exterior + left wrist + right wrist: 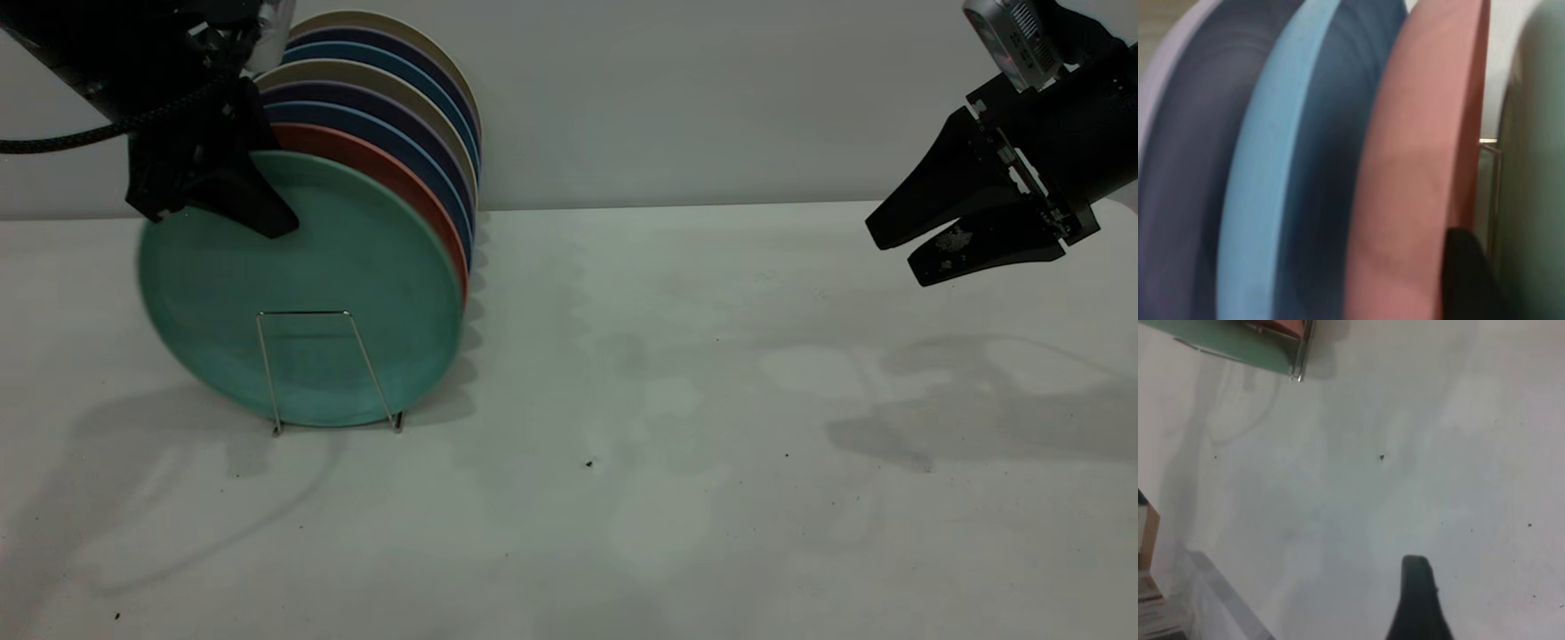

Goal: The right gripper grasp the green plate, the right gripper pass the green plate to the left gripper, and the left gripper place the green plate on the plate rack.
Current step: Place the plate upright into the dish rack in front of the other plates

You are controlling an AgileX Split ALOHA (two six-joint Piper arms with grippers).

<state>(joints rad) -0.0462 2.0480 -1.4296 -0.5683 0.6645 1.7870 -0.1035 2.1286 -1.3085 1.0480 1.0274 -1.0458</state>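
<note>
My left gripper (218,200), a black wedge-fingered pincer on a black arm, sits at the upper rim of the round matte teal-green plate (302,293). One finger lies over the plate's front face. From the left wrist view a dark fingertip shows in the gap between that plate (1538,200) and the salmon-pink plate (1418,173) behind it, so the fingers straddle the rim. Whether they are pressing the rim or just off it, I cannot tell.

Green plate: stands on edge at the front of the row, leaning slightly back, lower edge down at the table behind the front loop of the thin silver wire rack (329,369). That trapezoid loop rises only partway up the plate's face. The right wrist view catches the plate's lower edge (1238,347) and a corner of the wire (1301,350).

Behind the green plate, in order: salmon-pink plate (400,182), then dark blue plates (418,164) and beige ones, all upright and closely spaced.

My right gripper (916,244), black with a silvery labelled part above it, hangs in the air well apart at the far right over the white table (676,498). Its fingers are wide open and hold nothing.
</note>
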